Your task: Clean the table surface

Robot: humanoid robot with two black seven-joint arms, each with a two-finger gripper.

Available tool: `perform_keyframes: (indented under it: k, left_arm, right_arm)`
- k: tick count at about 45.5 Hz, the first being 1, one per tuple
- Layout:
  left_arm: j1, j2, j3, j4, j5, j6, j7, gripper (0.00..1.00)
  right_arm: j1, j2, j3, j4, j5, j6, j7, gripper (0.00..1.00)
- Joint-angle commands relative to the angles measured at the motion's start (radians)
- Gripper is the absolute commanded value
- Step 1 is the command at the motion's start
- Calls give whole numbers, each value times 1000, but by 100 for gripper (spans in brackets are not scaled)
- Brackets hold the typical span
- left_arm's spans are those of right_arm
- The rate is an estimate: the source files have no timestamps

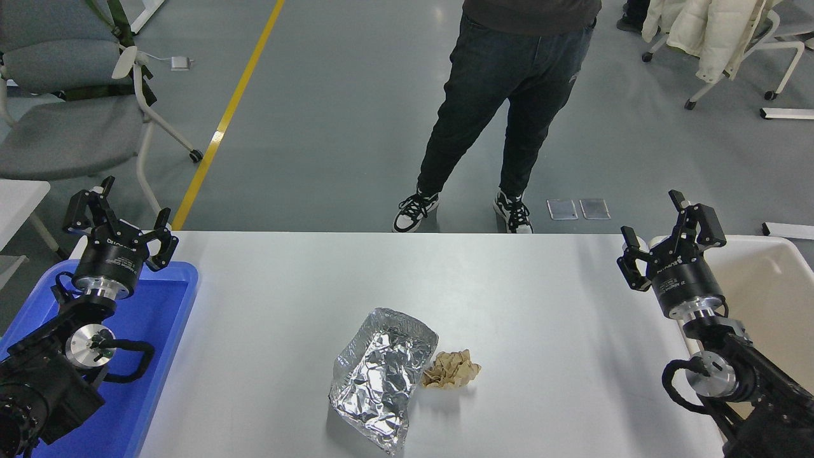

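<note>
The table surface (521, 299) is a wide white top. On it, near the front middle, lies a crumpled silver foil bag (380, 376), and a crumpled tan paper ball (451, 370) touches its right side. My right gripper (671, 229) hovers open and empty over the table's far right corner, well right of and beyond both pieces. My left gripper (119, 219) is parked open above the far end of the blue tray (159, 343).
A cream-white bin (772, 286) stands off the table's right edge, partly behind my right arm. A person in dark trousers (493, 102) stands at the far side. Office chairs are at the far left and far right.
</note>
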Motion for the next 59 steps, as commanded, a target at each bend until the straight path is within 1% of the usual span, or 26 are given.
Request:
perform_keyframes:
  k: [1,6,9,14,17,20,21,25,30,33,35,44,49,59]
  left_arm:
    - [0,0,0,1,0,1,0,100]
    - [0,0,0,-1,0,1,0,100]
    - [0,0,0,1,0,1,0,100]
    - [0,0,0,1,0,1,0,100]
    - [0,0,0,0,0,1,0,100]
    - [0,0,0,1,0,1,0,100]
    - [0,0,0,1,0,1,0,100]
    - [0,0,0,1,0,1,0,100]
    - [0,0,0,0,0,1,0,100]
    - [0,0,0,1,0,-1,0,100]
    - [0,0,0,-1,0,1,0,100]
    - [0,0,0,-1,0,1,0,100]
    - [-2,0,0,1,0,-1,0,100]
    - [0,0,0,0,0,-1,0,100]
  right_arm:
    - [15,23,-36,-20,-5,-6,6,100]
    - [22,18,-64,-11,-2,-11,0,100]
    - [27,6,-90,9,-1,-45,-23,100]
    - [30,-58,-154,139,-1,-115,-139,100]
    - [42,-100,-199,202,-1,-144,-171,100]
    - [71,-147,-268,248,-1,-164,-178,100]
    - [91,-184,-316,277,-2,-174,-190,100]
    - [127,-244,-387,340,-4,-180,-250,100]
    - [160,-289,-417,419,-31,-172,-317,100]
    - [221,-322,-476,500,-97,-171,-410,100]
    - [254,-336,-512,524,-126,-171,-435,100]
    - [479,-350,-745,568,-289,-161,-495,100]
    - [600,-322,-897,568,-421,-158,-497,100]
    - [711,-296,-1093,566,-576,-158,-492,100]
